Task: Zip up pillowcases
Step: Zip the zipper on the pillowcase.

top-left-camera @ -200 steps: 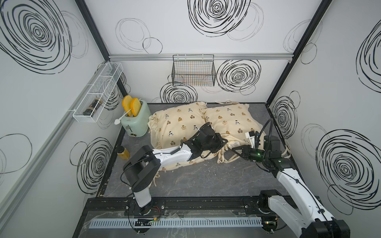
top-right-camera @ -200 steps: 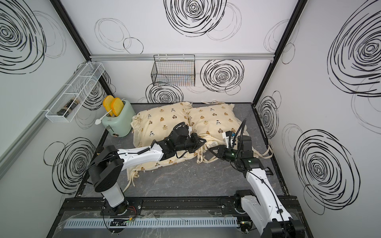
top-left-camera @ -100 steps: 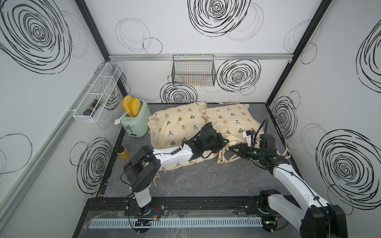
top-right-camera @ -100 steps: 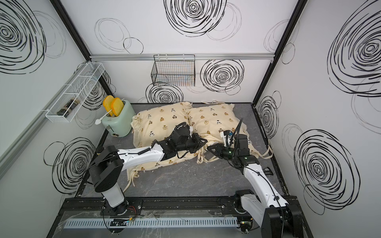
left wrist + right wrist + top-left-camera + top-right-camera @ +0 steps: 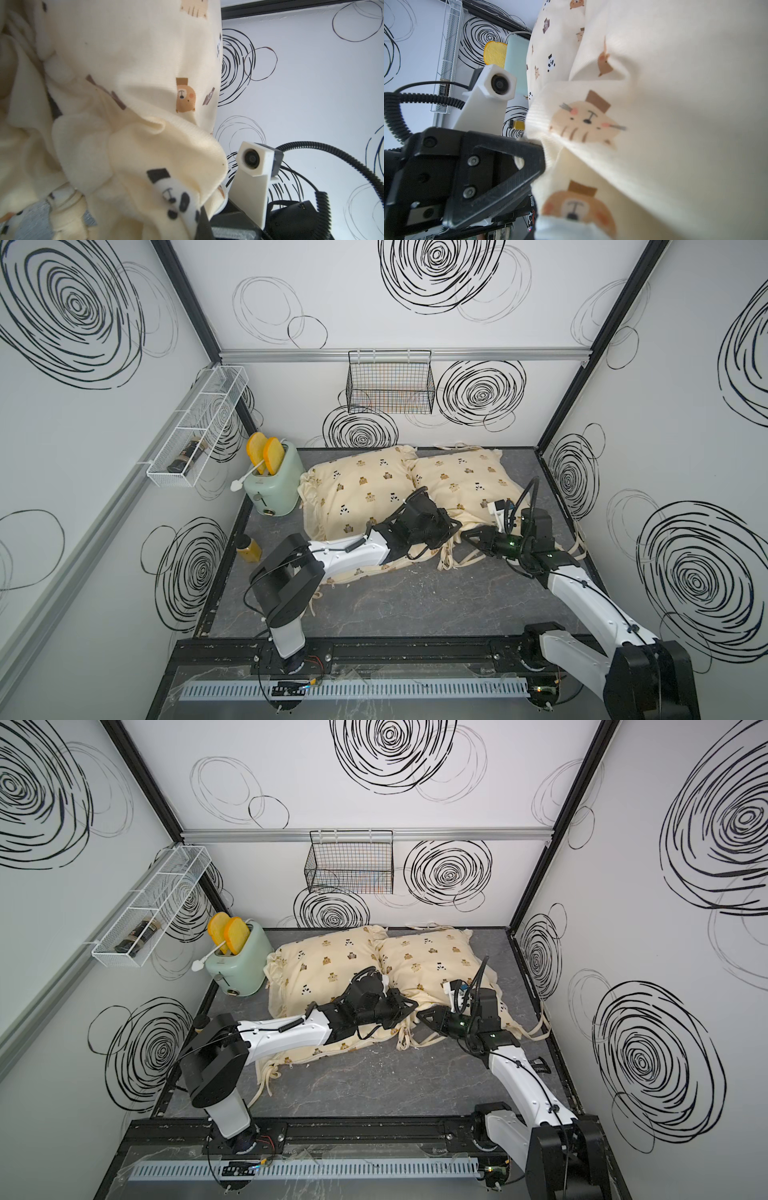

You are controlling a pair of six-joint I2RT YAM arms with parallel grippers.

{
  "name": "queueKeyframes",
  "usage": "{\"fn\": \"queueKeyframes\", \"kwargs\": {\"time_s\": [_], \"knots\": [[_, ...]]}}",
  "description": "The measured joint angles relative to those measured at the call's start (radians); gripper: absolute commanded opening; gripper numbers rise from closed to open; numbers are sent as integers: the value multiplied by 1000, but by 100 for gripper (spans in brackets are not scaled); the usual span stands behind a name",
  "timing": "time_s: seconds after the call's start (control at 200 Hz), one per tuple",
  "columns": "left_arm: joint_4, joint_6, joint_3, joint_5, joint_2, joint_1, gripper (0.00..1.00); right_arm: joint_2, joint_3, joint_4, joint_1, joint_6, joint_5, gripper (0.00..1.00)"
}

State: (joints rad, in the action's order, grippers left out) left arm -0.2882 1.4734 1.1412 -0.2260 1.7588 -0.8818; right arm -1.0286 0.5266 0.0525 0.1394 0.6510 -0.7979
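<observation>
Pillowcases (image 5: 428, 965), two alike in cream-yellow with small bears and pandas, lie stuffed and side by side at the back of the table (image 5: 415, 605), touching each other. We see the left pillowcase (image 5: 361, 493) just beside a mint-green toaster (image 5: 274, 489), while the right pillowcase (image 5: 465, 481) reaches near the right wall. Loose fabric ties (image 5: 453, 562) trail on the table in front of them.

The left arm (image 5: 345, 556) lies across the front part of the left pillowcase, and the left jaws sit where the two covers meet. In the right wrist view one black jaw ends at a fold of cream fabric, so we read the left jaws as pressed together and pinching cloth. It seems to be the near corner of the right pillowcase, though the folds make this hard to judge. The right arm (image 5: 582, 593) reaches in from the front right, and the right jaws point at the same corner, close to the left jaws. Fabric covers most of them in the wrist views, and we cannot tell if they are spread or closed.

A black wire basket (image 5: 390, 389) hangs on the back wall.
</observation>
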Motion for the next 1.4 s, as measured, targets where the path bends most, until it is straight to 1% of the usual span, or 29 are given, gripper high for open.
{"fn": "queueKeyframes", "kwargs": {"time_s": [0.075,0.185,0.335,0.535,0.986,1.396], "knots": [[0,1,0,0,1,0,0,-8,0,-9,0,0,0,25],[-1,2,0,0,1,0,0,-13,3,-13,0,2,0,17],[0,3,10,2,4,0,0,-13,8,-18,0,4,-2,11],[-1,5,13,2,10,-1,0,-13,9,-19,-1,1,-2,0],[-32,4,-25,-18,2,8,0,29,11,66,-64,-51,-40,0],[-33,-5,-63,-43,-29,40,0,60,11,150,-105,-110,-57,0]]}}
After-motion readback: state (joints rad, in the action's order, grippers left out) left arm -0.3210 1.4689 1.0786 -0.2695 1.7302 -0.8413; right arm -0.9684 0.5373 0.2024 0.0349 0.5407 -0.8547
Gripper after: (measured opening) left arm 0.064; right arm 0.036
